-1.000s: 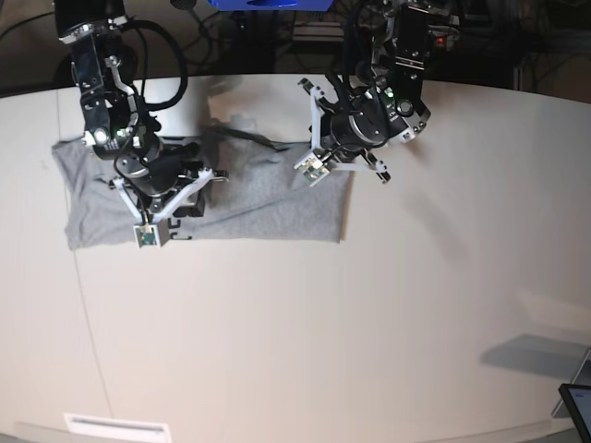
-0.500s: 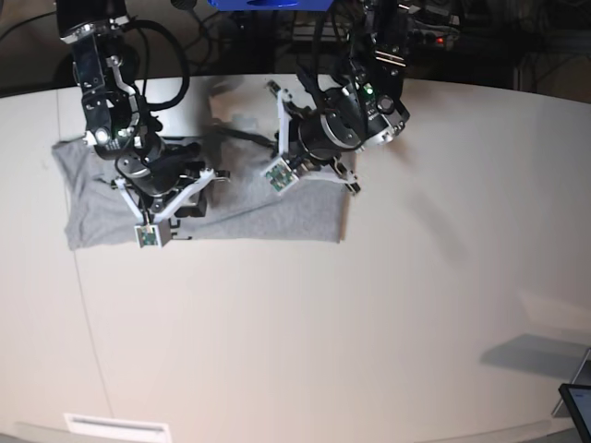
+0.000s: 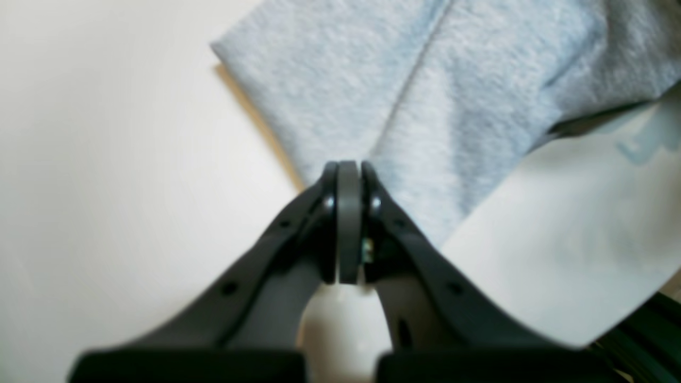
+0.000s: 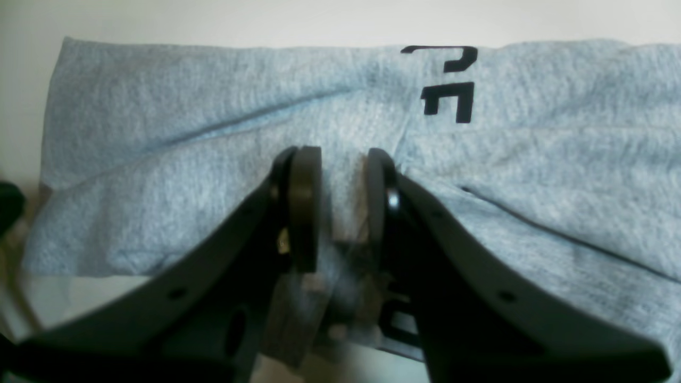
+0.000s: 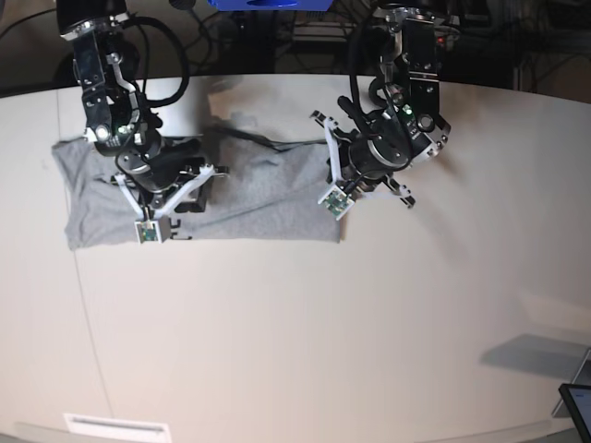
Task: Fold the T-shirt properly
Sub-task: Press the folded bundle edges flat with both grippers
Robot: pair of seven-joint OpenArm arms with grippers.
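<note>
The grey T-shirt [image 5: 268,198] lies as a long folded strip across the far left of the table. In the right wrist view it [image 4: 159,106] fills the frame, with black lettering [image 4: 447,80] near its far edge. My right gripper [image 4: 343,205] [image 5: 175,191] hovers above the strip's left half, its fingers a narrow gap apart with nothing between them and creases in the cloth below. My left gripper [image 3: 348,170] [image 5: 351,180] hangs at the shirt's [image 3: 425,90] right edge, pads pressed together with nothing seen between them.
The white table [image 5: 323,323] stretches toward me and to the right. A dark tablet-like object [image 5: 577,406] sits at the front right corner, and a white label [image 5: 115,426] lies at the front left edge. Cables and equipment crowd the space behind the far edge.
My left arm swung left over the middle of the shirt, then came back right and lower to its right edge. The right arm and the shirt stayed as they were.
</note>
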